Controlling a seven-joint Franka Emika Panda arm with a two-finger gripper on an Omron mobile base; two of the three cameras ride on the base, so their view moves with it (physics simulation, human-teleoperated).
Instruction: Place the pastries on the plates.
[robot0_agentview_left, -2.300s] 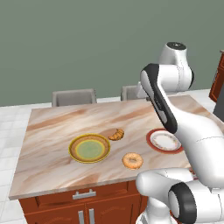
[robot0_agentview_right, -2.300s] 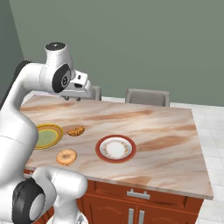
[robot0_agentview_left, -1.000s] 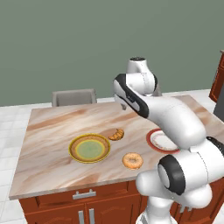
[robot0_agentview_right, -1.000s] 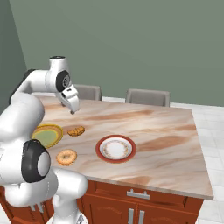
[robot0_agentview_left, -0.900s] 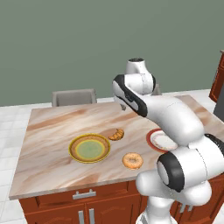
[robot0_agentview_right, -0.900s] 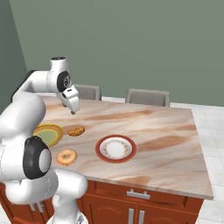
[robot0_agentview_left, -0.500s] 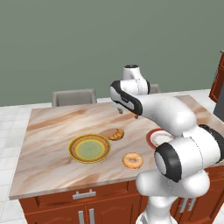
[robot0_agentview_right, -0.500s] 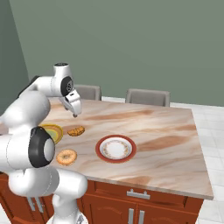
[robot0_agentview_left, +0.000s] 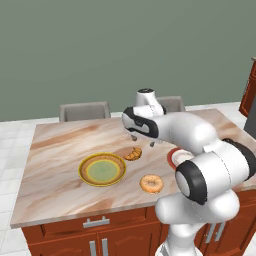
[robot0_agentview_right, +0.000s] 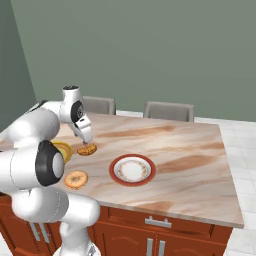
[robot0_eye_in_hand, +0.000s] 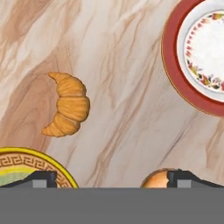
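The tool (robot0_agentview_left: 143, 140) is hanging wide open and empty just above the croissant (robot0_agentview_left: 133, 153), which is lying on the table (robot0_agentview_left: 55, 145) right of the yellow plate (robot0_agentview_left: 102, 170), slightly left of the tool.

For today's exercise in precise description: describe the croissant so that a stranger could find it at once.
On the marble island counter, look between the yellow-rimmed plate and the red-rimmed plate. The croissant lies there: a golden-brown crescent, unlike the round donut with its hole.
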